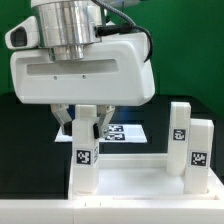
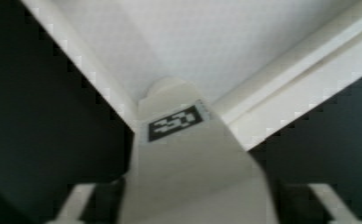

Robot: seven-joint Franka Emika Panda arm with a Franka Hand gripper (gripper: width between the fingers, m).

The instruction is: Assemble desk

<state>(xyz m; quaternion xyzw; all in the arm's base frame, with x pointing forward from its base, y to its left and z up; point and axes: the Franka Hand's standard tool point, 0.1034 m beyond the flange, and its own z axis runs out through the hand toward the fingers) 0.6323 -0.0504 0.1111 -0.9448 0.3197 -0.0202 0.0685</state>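
Note:
The white desk top (image 1: 135,188) lies in the foreground, its raised rim facing up. One white leg (image 1: 83,165) with a black-and-white tag stands upright at the desk top's corner on the exterior view's left. My gripper (image 1: 84,128) hangs straight over it, one finger on each side of the leg's upper end. In the wrist view the leg (image 2: 196,165) runs between the fingers (image 2: 84,205), with a dark gap on either side, so the gripper (image 2: 204,212) is open around it. The desk top (image 2: 125,40) lies beyond the leg. Two more legs (image 1: 180,130) (image 1: 200,150) stand on the exterior view's right.
The marker board (image 1: 128,131) lies flat on the black table behind the gripper. A green wall closes the back. The arm's wide white hand body (image 1: 80,75) hides much of the middle of the scene.

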